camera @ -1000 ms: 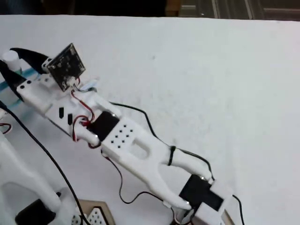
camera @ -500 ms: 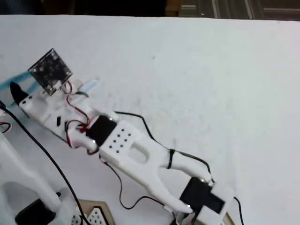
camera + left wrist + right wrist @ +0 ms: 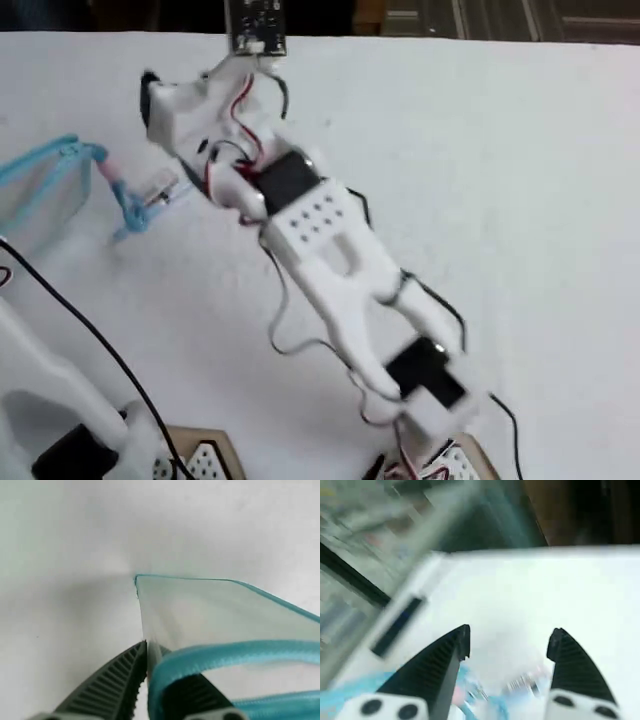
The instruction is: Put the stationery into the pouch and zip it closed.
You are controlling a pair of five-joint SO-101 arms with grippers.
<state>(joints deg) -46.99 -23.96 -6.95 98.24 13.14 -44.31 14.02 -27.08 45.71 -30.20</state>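
The clear pouch with a teal zip edge lies at the table's left edge. Its transparent wall is pinched between the fingers of my left gripper, which is shut on it beside the teal zip. At the pouch's corner a pink piece, a teal loop and a small clear item lie on the cloth. My right gripper hangs raised beyond these, towards the far side. It stands open with nothing between its fingers, above the blurred clear item.
A white cloth covers the table. The right arm's white links stretch diagonally from the near right. The left arm's base and a black cable stand at the near left. The table's far edge is close behind the right gripper.
The right arm has lifted off the pouch at the left edge and swung right and towards the far side. The pouch's zip edge and the small items beside it have come into view.
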